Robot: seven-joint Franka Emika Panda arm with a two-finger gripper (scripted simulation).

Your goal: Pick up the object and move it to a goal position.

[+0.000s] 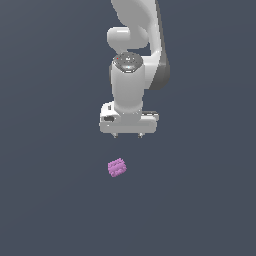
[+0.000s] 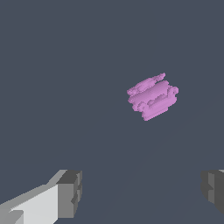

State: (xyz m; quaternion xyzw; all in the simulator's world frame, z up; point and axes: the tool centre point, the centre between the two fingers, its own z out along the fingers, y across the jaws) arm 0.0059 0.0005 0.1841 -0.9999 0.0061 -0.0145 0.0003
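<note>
**Ann:** Claw (image 1: 127, 135) first, then: jaws spread wide, nothing between them, hanging under the big white arm (image 1: 131, 85) with its two small fingertips (image 1: 115, 135) pointing down.

**Bo:** Agreed, and the wrist view backs that up: one grey finger pad (image 2: 70, 192) on one side, the other at the far edge, plain dark floor (image 2: 65, 87) in the gap.

**Ann:** Where is the object (image 1: 117, 167)?

**Bo:** Apart from the claw, lying below it in the exterior view and slightly toward that view's left. Nothing touches it.

**Ann:** Close up, the object (image 2: 152, 96) looks pink-purple, blocky, ridged with bumps, sitting tilted and outside the span of the pads.
</note>
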